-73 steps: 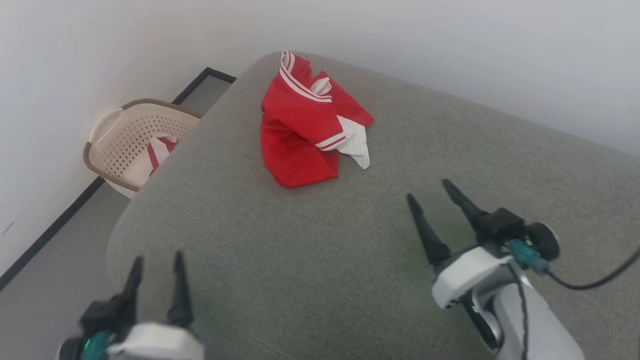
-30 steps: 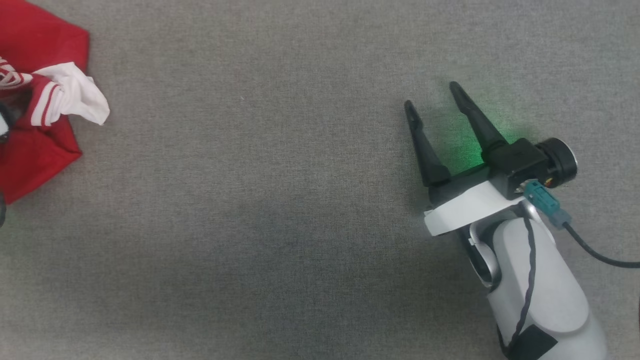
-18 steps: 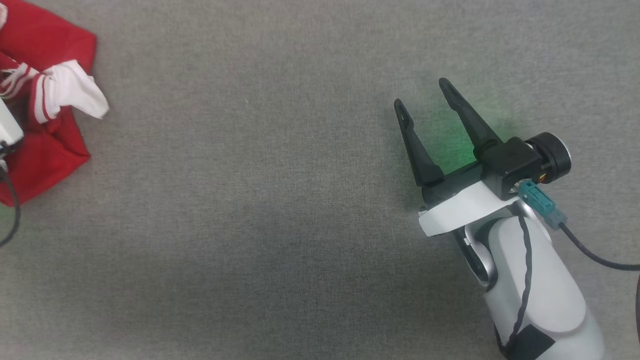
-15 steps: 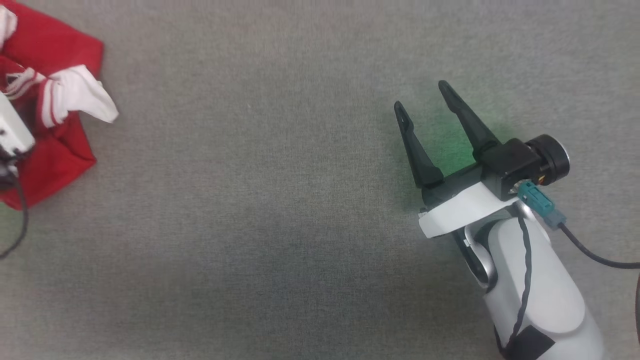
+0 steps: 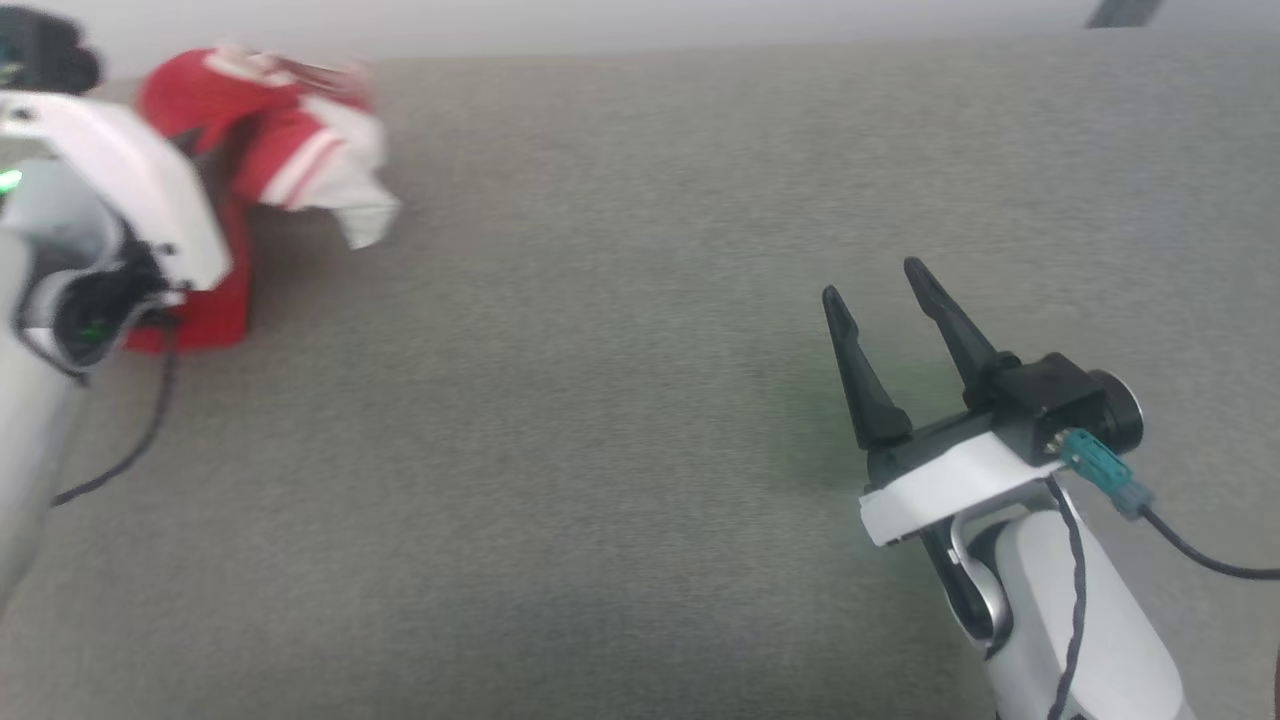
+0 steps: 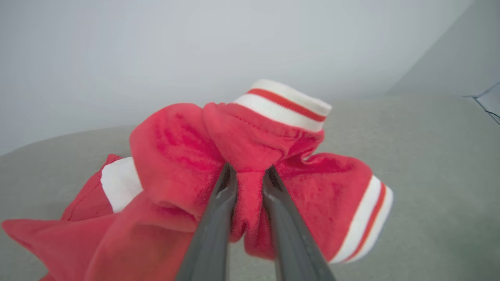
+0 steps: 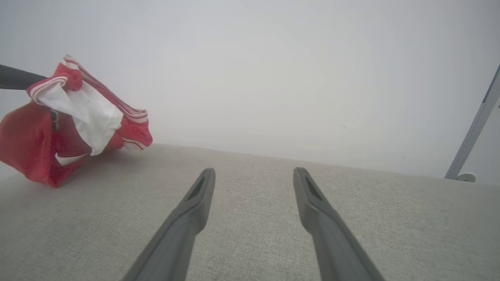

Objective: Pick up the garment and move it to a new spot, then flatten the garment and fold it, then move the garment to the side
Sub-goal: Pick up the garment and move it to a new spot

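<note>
The garment (image 6: 175, 148), a bright red shirt with white sleeve ends and striped trim, is bunched up. My left gripper (image 6: 249, 170) is shut on a fold of its red fabric. In the head view the garment (image 5: 270, 150) sits blurred at the upper left, partly behind my left wrist (image 5: 120, 190). Its upper part is raised, while its lower red edge touches the grey surface. My right gripper (image 5: 871, 280) stands open and empty over the surface at the right. In the right wrist view the garment (image 7: 47, 148) is far left of my open right gripper (image 7: 254, 171).
The grey upholstered surface (image 5: 600, 450) spreads wide between the two arms. A plain white wall (image 7: 254, 78) rises behind its far edge. A grey-blue post (image 7: 472, 128) leans at the far right. A dark cable (image 5: 120, 465) hangs from my left arm.
My left gripper has shut on the garment and drawn its top up off the surface. The head camera has shifted, bringing the left arm and far edge into view. The right gripper stays open.
</note>
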Tool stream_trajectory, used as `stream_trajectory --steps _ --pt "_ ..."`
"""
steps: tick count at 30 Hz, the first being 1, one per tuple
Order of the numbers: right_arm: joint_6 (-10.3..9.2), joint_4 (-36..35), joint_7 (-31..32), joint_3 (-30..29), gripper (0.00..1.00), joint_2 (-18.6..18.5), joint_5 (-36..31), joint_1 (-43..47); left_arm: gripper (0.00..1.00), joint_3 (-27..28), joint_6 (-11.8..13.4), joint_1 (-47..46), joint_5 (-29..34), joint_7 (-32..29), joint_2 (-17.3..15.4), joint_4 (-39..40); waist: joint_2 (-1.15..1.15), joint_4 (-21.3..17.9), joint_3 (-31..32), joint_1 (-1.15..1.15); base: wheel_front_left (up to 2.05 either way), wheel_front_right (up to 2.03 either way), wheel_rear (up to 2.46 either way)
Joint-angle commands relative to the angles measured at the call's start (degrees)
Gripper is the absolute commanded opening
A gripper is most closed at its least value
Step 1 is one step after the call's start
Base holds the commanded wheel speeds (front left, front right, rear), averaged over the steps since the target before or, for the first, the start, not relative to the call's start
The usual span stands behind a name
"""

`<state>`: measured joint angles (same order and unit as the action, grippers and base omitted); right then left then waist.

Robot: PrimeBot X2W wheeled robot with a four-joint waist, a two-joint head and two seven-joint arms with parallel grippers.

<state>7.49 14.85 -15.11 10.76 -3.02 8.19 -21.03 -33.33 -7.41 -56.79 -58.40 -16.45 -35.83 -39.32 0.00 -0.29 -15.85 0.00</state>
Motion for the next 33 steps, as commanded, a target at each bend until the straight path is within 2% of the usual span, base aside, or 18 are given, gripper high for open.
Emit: stream_trajectory --steps 1,4,9,13,17,20,23,28,33 --pt "-0.01 -0.46 -0.06 -0.65 1.0 0.11 0.74 1.19 0.0 -2.46 -0.11 -0.55 -1.48 -0.28 0.13 4.47 0.0 -2.21 1.27 0.0 0.0 0.0 0.0" --pt "0.0 -1.15 -0.06 -1.07 1.0 0.11 1.84 2.06 0.0 -5.87 -0.11 -2.27 -3.33 -1.16 -0.27 11.18 0.0 -4.58 1.17 0.0 0.0 0.0 0.0" --pt "0.0 -2.24 -0.06 -1.61 1.0 0.12 3.69 2.62 0.0 -11.09 -0.11 -5.47 -4.14 -2.67 1.36 18.86 0.0 -8.46 0.06 0.0 0.0 0.0 0.0" --pt "0.0 -3.18 -0.05 -2.53 1.0 0.11 5.93 2.85 0.0 -15.5 -0.11 -10.34 -5.69 -3.1 4.91 23.6 0.0 -12.43 -1.73 0.0 0.0 0.0 0.0" --pt "0.0 -4.09 -0.06 -3.63 1.0 0.14 7.82 2.78 0.0 -16.9 -0.11 -14.44 -10.88 -3.04 9.46 24.79 0.0 -15.85 -3.59 0.0 0.0 0.0 0.0" --pt "0.0 -4.53 -0.06 -4.16 1.0 0.15 9.07 2.96 0.0 -16.87 -0.11 -15.71 -16.53 -3.94 11.63 21.94 0.0 -18.37 -4.86 0.0 0.0 0.0 0.0" --pt "0.0 -4.73 -0.06 -3.62 1.0 0.15 10.06 2.8 0.0 -17.8 -0.11 -14.51 -18.69 -5.47 10.97 16.85 0.0 -20.15 -5.58 0.0 0.0 0.0 0.0" --pt "0.0 -5.03 -0.06 -2.67 1.0 0.14 11.9 2.18 0.0 -20.66 -0.12 -12.13 -18.12 -6.34 8.59 6.27 0.0 -22.62 -6.81 0.0 0.0 0.0 0.0" --pt "0.0 -5.62 -0.05 -2.53 1.0 0.14 12.87 2.02 0.0 -24.11 -0.12 -11.5 -16.67 -7.38 4.79 0.39 0.0 -24.29 -8.16 0.0 0.0 0.0 0.0"
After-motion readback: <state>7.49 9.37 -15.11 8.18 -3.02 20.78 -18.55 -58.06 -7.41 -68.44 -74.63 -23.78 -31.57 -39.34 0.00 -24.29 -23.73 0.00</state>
